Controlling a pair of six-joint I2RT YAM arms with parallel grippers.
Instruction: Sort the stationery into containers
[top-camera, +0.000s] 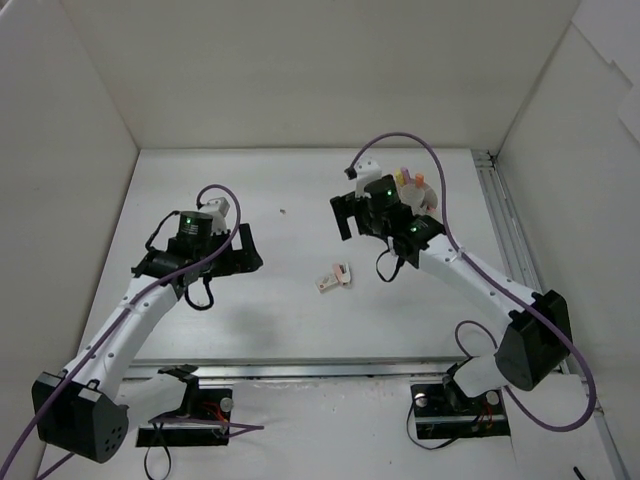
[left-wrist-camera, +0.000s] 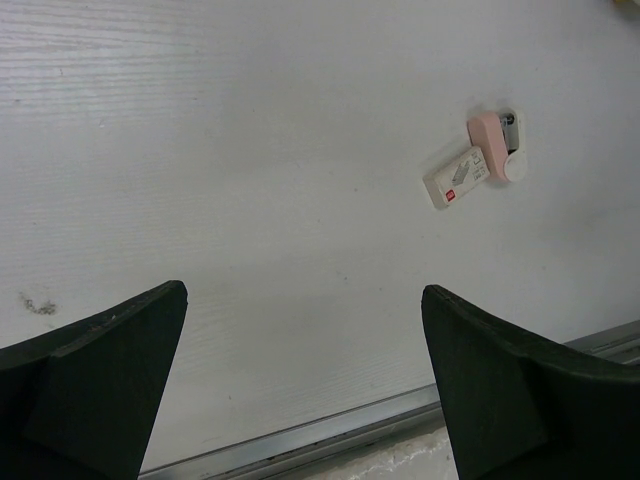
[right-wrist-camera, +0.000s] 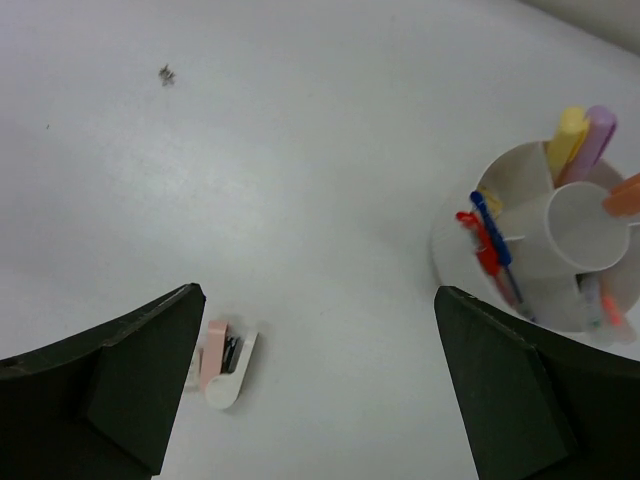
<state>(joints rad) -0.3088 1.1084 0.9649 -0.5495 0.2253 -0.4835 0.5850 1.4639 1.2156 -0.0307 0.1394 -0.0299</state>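
A small pink-and-white stapler-like piece (top-camera: 343, 272) and a white eraser block with a red label (top-camera: 327, 282) lie together mid-table. Both show in the left wrist view, the pink piece (left-wrist-camera: 493, 140) and the eraser (left-wrist-camera: 458, 178). The pink piece also shows in the right wrist view (right-wrist-camera: 222, 356). The round white compartment dish (right-wrist-camera: 447, 255) holds red (right-wrist-camera: 480, 240) and blue pens (right-wrist-camera: 497, 245), and yellow (right-wrist-camera: 567, 135), purple and orange markers. In the top view the right arm mostly hides it; marker tips (top-camera: 412, 180) stick out. My left gripper (top-camera: 246, 248) (left-wrist-camera: 303, 292) is open and empty. My right gripper (top-camera: 344, 216) (right-wrist-camera: 318, 294) is open and empty, above bare table.
White walls enclose the table on the left, back and right. A metal rail (top-camera: 330, 370) runs along the front edge, and another (top-camera: 503, 225) runs along the right side. A small dark speck (top-camera: 283, 211) lies on the table behind the two pieces.
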